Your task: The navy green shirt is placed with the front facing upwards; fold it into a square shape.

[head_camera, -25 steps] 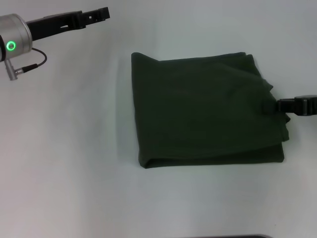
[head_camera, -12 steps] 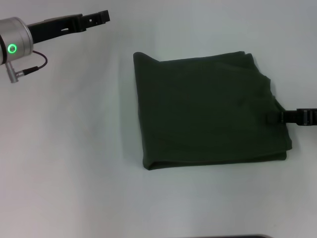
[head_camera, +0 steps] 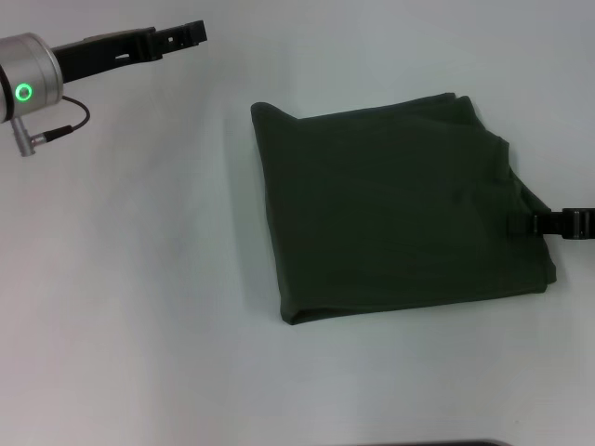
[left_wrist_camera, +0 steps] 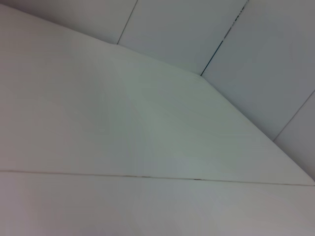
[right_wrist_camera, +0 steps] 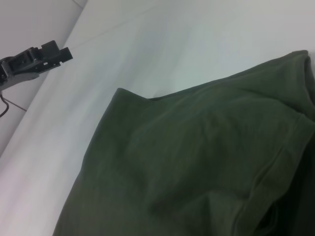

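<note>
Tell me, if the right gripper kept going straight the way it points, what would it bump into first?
The navy green shirt. The right gripper sits at its right edge, pointing leftward across it.

Head camera looking steeply down over the white desk (head_camera: 139, 307), left wrist camera tilted along bare desk toward wall panels, right wrist camera close and low over the navy green shirt (right_wrist_camera: 197, 167), also seen overhead, left gripper (right_wrist_camera: 37, 59) beyond.
</note>
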Available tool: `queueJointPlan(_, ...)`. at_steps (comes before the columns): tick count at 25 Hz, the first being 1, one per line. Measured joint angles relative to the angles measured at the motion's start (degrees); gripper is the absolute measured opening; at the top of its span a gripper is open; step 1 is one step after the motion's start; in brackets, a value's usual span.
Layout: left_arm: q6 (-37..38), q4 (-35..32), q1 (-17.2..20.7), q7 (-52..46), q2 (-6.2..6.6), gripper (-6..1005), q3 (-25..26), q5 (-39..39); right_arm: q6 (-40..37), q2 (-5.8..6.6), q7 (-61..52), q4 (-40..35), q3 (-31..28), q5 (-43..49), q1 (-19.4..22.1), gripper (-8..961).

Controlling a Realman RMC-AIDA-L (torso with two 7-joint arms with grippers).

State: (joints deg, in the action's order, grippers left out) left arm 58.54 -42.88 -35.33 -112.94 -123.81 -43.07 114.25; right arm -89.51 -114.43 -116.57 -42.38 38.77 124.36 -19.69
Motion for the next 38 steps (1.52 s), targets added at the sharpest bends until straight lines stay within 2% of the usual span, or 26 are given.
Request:
queueJointPlan(8, 0.0, 0.0, 0.0, 0.0, -0.03, 894, 0.1, 0.0, 0.7, -0.03, 0.0, 0.5, -0.1, 0.0, 0.1, 43)
queueJointPlan(13, 0.0, 0.0, 0.0, 0.0, 0.00, 893, 0.1, 0.0, 0.7, 0.91, 0.0, 2.9, -0.5, 0.0, -0.2, 93)
queueJointPlan(19, 0.0, 0.0, -0.1, 0.4, 0.04, 892, 0.2, -0.4, 0.6, 0.94, 0.1, 3.0, -5.3, 0.0, 0.4, 152)
queueJointPlan(23, 0.0, 0.0, -0.1, 0.6, 0.11, 892, 0.2, -0.6, -0.2, 1.24, 0.0, 2.4, -8.2, 0.0, 0.8, 332)
queueJointPlan(29, -0.1, -0.1, -0.2, 1.4, 0.06, 891, 0.1, -1.0, -0.3, 1.85, -0.6, 2.9, -9.1, -0.2, -0.6, 627)
queueJointPlan(35, -0.1, 0.0, -0.3, 2.7, 0.03, 891, 0.0, -2.2, 0.4, 1.30, -2.2, 3.0, -9.2, -0.5, -2.7, 830)
queueJointPlan(38, -0.1, 0.0, -0.3, 2.9, 0.06, 891, -0.1, -2.2, 1.0, 1.24, -3.2, 3.7, -9.2, -0.5, -3.8, 850)
